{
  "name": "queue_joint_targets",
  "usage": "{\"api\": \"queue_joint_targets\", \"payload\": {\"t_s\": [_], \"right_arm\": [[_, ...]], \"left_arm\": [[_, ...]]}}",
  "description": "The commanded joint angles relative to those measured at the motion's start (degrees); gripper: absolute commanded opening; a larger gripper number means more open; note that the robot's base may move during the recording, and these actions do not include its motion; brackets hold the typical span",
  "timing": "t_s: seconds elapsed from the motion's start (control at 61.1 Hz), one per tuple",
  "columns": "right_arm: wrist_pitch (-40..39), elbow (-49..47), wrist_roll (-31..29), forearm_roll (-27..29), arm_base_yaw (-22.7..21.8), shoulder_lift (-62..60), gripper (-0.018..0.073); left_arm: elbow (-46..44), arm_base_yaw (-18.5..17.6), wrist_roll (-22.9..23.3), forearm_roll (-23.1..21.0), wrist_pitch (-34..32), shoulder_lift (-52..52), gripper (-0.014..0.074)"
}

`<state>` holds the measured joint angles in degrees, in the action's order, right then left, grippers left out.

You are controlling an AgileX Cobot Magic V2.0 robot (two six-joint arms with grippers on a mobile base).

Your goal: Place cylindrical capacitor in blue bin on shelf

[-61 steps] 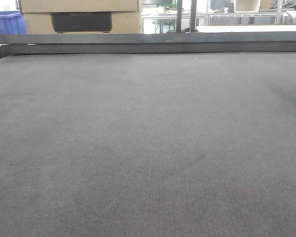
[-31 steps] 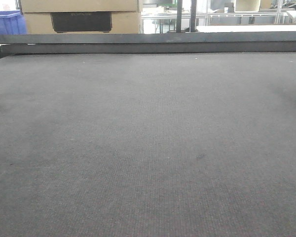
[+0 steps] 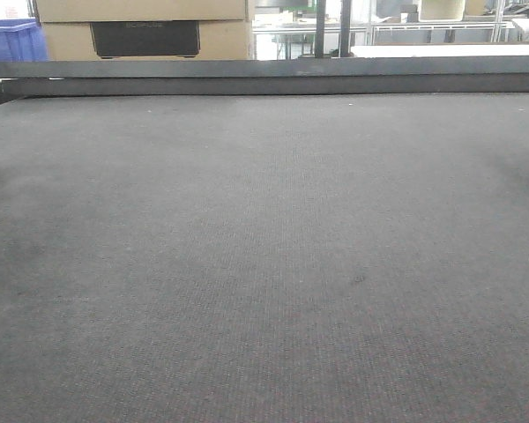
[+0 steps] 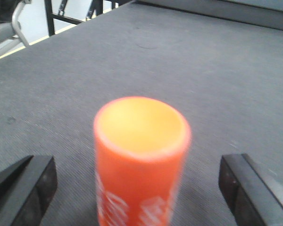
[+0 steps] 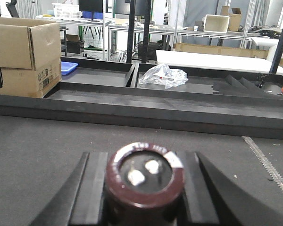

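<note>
Your mat [image 3: 264,264] filled nearly the whole front view, flat and bare, so you had wide room over it in every direction. Along the mat's far edge ran a raised dark rail [image 3: 264,77], the one lip an arm would have had to clear on leaving the mat. Beyond the mat's far left corner stood a cardboard box [image 3: 141,26], and further off that same corner a blue bin [image 3: 9,40]. I couldn't tell whether that bin was your target, and no shelf could be made out for certain. Your left gripper [image 4: 137,186] was spread wide, its fingers [image 4: 26,188] well apart from an orange tube [image 4: 140,155] standing upright on the mat between them. It touched nothing and was probably poised to grasp the tube. Your right gripper [image 5: 144,183] was clenched on the capacitor [image 5: 145,172], short of the mat's rail, terminals up, with a finger pressed to each side. I couldn't tell whether the capacitor was lifted off the mat. That upright hold looked chosen for lowering it straight into a bin. By my reading, the pickup was done and the carry past the mat's rail remained.
</note>
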<state>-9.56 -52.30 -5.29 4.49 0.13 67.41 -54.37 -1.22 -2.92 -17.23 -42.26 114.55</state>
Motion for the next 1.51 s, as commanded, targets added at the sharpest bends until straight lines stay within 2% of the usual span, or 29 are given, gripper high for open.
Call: {"api": "queue_joint_targets", "payload": {"t_s": [0.0,0.147,0.278,0.507,0.573,0.671,0.786,0.835,0.9,1.031,1.211,1.342,1.49], "right_arm": [[-1.0,-0.2,-0.1,-0.1,0.1,-0.6,-0.0132],[-0.7,-0.2,-0.1,-0.1,0.1,-0.6,-0.0132],[-0.7,-0.2,-0.1,-0.1,0.1,-0.6,-0.0132],[-0.7,-0.2,-0.1,-0.1,0.1,-0.6,-0.0132],[-0.7,-0.2,-0.1,-0.1,0.1,-0.6,-0.0132],[-0.7,-0.2,-0.1,-0.1,0.1,-0.6,-0.0132],[-0.3,-0.2,-0.1,-0.1,0.1,-0.6,-0.0132],[0.8,-0.2,-0.1,-0.1,0.1,-0.6,-0.0132],[2.3,-0.2,-0.1,-0.1,0.1,-0.6,-0.0132],[4.5,-0.2,-0.1,-0.1,0.1,-0.6,-0.0132],[5.5,-0.2,-0.1,-0.1,0.1,-0.6,-0.0132],[8.9,-0.2,-0.1,-0.1,0.1,-0.6,-0.0132],[14.3,-0.2,-0.1,-0.1,0.1,-0.6,-0.0132]], "left_arm": [[-1.9,1.5,-0.1,-0.6,-0.3,1.4,0.0602],[-5.1,2.2,-0.1,0.8,2.8,3.4,0.0602],[-6.3,2.2,-0.1,6.3,4.3,4.6,0.0602],[-6.4,2.5,-0.1,6.4,3.8,4.7,0.0598],[-6.4,2.6,-0.1,6.3,3.8,4.7,0.0573],[-6.4,2.9,-0.1,5.8,3.7,4.7,0.0449],[-6.4,2.9,-0.1,5.8,3.4,4.7,0.0205],[-6.4,2.9,-0.1,5.8,3.1,4.6,0.0036],[-6.4,2.8,-0.1,5.8,3.1,4.3,-0.0111],[-6.4,2.2,-0.1,6.0,6.1,0.9,-0.0111],[-6.4,0.8,-0.1,11.0,16.8,-9.7,-0.0111],[-6.5,-1.1,-0.1,12.8,29.3,-19.0,-0.0111],[-6.5,-3.6,-0.1,12.9,43.3,-28.5,-0.0111]]}}
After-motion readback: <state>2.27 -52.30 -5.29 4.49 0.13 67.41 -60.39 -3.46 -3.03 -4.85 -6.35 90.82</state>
